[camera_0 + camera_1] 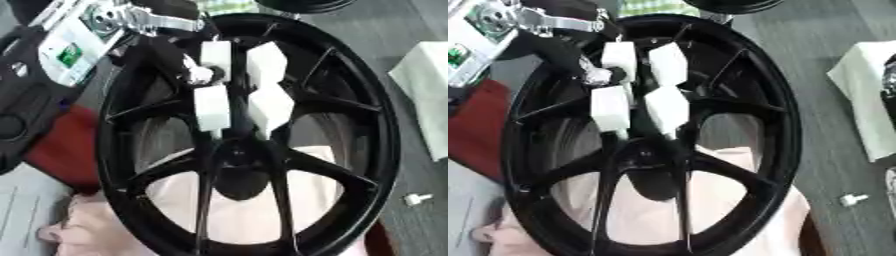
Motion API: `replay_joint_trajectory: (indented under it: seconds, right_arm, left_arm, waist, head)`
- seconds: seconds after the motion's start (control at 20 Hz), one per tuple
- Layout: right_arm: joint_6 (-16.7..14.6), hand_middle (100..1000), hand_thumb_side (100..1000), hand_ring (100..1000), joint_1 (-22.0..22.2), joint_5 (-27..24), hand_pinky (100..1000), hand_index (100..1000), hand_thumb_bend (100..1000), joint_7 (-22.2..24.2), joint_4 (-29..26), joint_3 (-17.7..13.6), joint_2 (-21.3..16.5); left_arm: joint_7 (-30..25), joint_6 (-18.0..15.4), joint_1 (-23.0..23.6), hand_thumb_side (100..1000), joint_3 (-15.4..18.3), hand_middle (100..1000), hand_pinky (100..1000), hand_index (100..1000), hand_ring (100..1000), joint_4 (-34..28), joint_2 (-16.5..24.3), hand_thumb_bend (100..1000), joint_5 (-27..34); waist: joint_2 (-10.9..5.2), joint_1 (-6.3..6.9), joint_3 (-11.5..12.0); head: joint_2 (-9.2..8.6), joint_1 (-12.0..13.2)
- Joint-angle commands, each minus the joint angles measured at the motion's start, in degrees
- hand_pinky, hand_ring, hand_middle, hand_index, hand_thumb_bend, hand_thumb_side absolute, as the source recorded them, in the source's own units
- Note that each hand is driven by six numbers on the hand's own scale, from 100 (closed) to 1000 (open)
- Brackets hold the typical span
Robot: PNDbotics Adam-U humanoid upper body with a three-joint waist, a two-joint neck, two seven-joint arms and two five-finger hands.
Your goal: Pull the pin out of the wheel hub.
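Grey table (420, 75), black wheel hub (367, 150) long axis near-to-far, left hand (241, 92) fingers slanting over spokes, pin right of the wheel.

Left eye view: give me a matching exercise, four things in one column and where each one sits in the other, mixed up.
Things:
1. wheel
2. small white piece
3. left hand
4. pink cloth

Places:
A. lower left, at the rim's edge
B. on the table, right of the wheel
C. fills the middle, black and spoked
D. in front of the upper spokes, reaching in from the upper left

Pairs: 1-C, 2-B, 3-D, 4-A
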Motion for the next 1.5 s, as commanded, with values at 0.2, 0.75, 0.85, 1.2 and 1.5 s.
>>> replay_joint_trajectory:
  seconds: [0.2,0.75,0.85,1.2,1.5]
  right_arm:
    - [0.0,709,579,966,0.2,-0.3,873,778,100,0.0,-0.3,-0.3,-0.5]
    - [0.3,711,575,966,1.2,-0.3,873,778,100,-0.6,0.0,-0.7,-0.7]
    - [0.2,711,572,966,1.4,-0.2,873,778,100,-0.8,-0.1,-0.8,-0.9]
    - [0.1,712,559,964,2.7,0.6,873,778,100,-2.6,-1.1,-2.6,-1.9]
    - [0.2,712,552,961,3.1,1.4,872,778,100,-4.7,-2.1,-4.4,-1.8]
  left_arm:
    - [3.1,2.6,-1.0,255,0.9,324,611,516,488,-1.2,1.4,100,5.5]
    - [3.3,10.4,-2.0,252,5.7,210,585,419,428,-5.9,7.7,100,17.7]
    - [3.7,11.9,-1.8,249,7.5,206,584,418,426,-7.3,10.2,100,20.0]
    - [14.4,13.5,9.2,247,18.0,209,602,432,425,-15.5,27.4,100,29.3]
    - [26.7,12.4,31.9,270,31.2,211,604,439,424,-23.4,37.8,100,35.8]
  waist:
    - [-0.96,0.56,0.2]
    - [-2.74,0.04,1.5]
    - [-3.18,-0.21,1.9]
    - [-4.33,-1.0,5.1]
    - [-4.5,-2.31,7.0]
  head:
    - [-0.13,-0.1]
    - [0.95,-1.3]
    - [1.32,-1.8]
    - [2.86,-5.4]
    - [2.85,-9.2]
